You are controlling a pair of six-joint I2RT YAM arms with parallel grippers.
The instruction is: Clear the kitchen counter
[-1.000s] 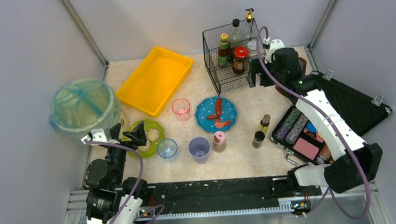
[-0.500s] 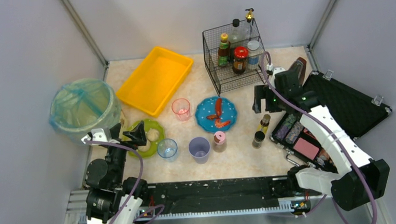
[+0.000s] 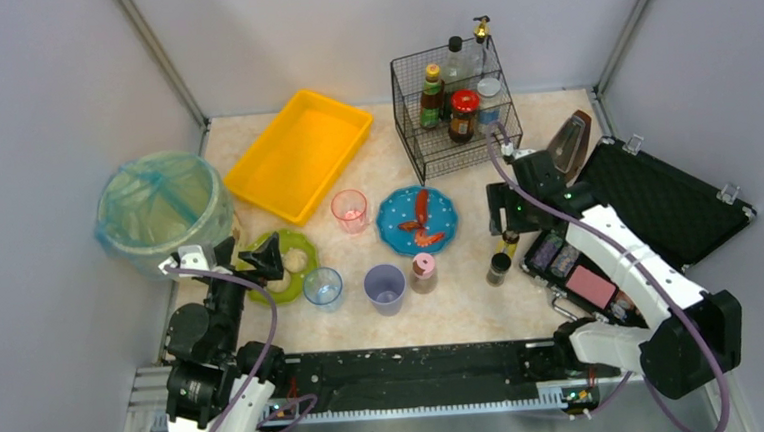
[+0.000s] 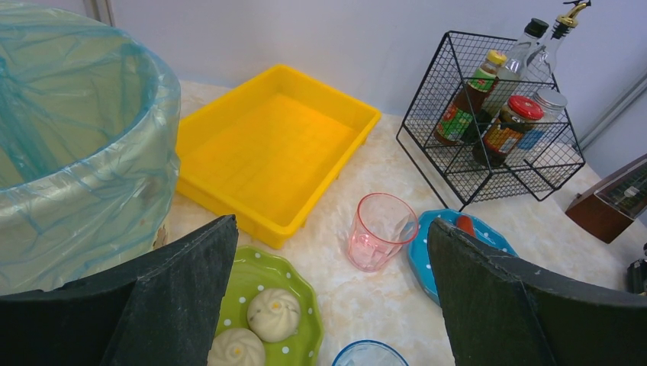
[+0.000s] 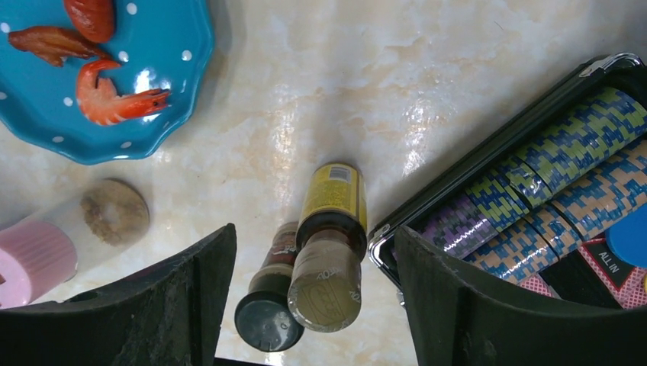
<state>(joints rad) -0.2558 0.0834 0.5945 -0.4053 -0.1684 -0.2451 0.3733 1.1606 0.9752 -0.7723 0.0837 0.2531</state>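
the right pincer (image 5: 320, 297) has swung from the wire rack (image 3: 411, 134) to straddle the yellow-labelled bottle (image 5: 333, 200) on the bench (image 5: 320, 91), fingers spread, so it likely goes next.

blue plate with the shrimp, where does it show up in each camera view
Top external: blue plate near the picture's centre, just in front of the wire rack.
Left wrist: plate at lower right, partly hidden.
Right wrist: plate in the top left corner, cut off by the edge.
Shared landmark: the red food lying on it.
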